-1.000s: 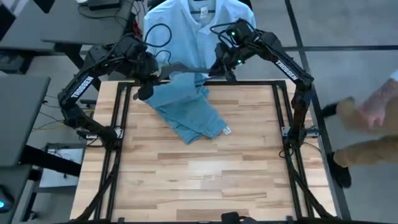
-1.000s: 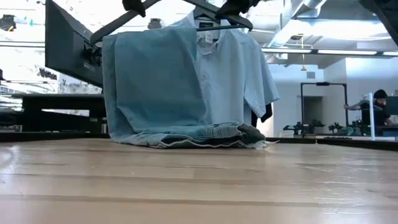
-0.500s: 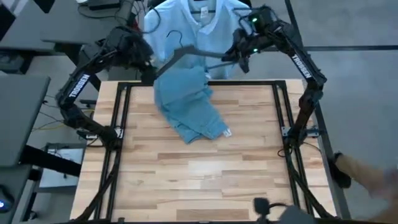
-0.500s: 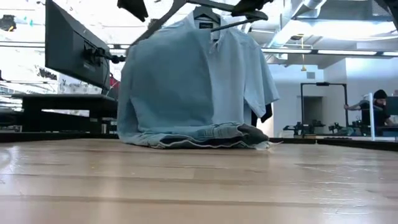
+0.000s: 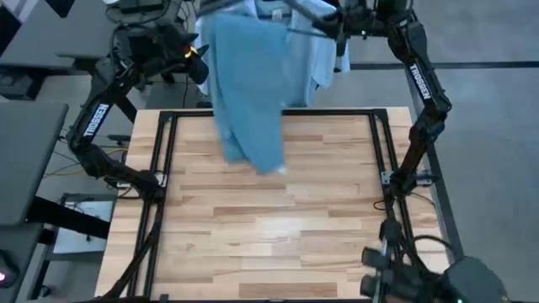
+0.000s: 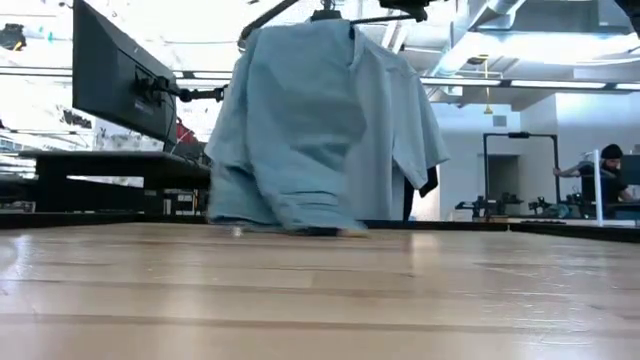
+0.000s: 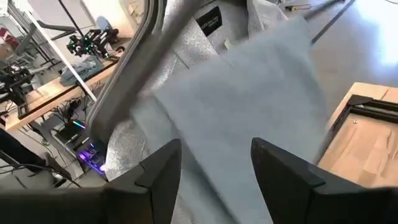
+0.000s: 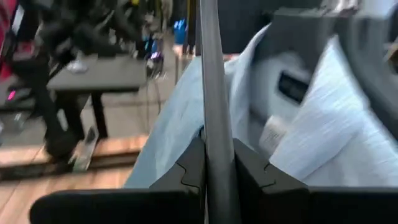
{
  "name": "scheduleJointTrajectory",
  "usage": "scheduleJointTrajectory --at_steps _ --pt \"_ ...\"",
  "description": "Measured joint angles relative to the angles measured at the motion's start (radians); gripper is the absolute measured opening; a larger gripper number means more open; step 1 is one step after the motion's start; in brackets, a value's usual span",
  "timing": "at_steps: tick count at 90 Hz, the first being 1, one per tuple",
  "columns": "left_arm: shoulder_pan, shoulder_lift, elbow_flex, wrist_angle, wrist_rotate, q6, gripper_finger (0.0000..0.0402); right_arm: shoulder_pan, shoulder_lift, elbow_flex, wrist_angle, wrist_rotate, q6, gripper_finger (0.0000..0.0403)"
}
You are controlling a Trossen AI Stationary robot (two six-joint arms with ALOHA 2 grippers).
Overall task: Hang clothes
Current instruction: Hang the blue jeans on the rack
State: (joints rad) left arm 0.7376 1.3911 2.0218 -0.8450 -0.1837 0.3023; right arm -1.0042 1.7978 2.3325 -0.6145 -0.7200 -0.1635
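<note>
The light blue jeans (image 5: pixel 248 93) hang folded over a dark grey hanger (image 6: pixel 300 8) above the table's far edge; their lower end (image 6: pixel 290 222) is at table height. My right gripper (image 5: pixel 338 27) is high up at the far right of the jeans, shut on the hanger. My left gripper (image 7: pixel 214 168) stands open at their far left, the cloth just beyond its fingers and the hanger's arm (image 7: pixel 140 68) beside them. Behind the jeans, the pale collared shirt (image 6: pixel 410 120) hangs beyond the table, with a dark garment's edge (image 6: pixel 428 182) behind it. My right gripper pinches a straight grey bar of the hanger (image 8: pixel 214 140) between its two fingers; the bar runs on past the fingertips, along the fingers. The hanger is lifted clear, and the jeans hang below it.
A black metal frame (image 5: pixel 379 143) runs round the wooden table top (image 5: pixel 269 227). A monitor on an arm (image 6: pixel 115 75) stands beyond the far left corner. Dark equipment (image 5: pixel 459 282) is at the near right corner. A person (image 6: pixel 605 175) is far off in the room.
Both grippers have gone up and toward the far edge. The hanger has risen with them. The jeans, whose lower part lay folded on the table, have been drawn up off it and now hang straight down.
</note>
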Motion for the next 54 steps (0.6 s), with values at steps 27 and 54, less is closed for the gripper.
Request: scheduleJointTrajectory --at_steps 27,54 --pt "0.0 0.001 -0.006 -0.012 0.0 -0.016 0.0178 -0.041 0.07 0.001 0.028 0.018 0.009 0.0029" --pt "0.0 0.001 -0.007 -0.013 0.0 -0.016 0.0178 -0.08 0.118 0.001 0.07 0.034 0.009 0.0029"
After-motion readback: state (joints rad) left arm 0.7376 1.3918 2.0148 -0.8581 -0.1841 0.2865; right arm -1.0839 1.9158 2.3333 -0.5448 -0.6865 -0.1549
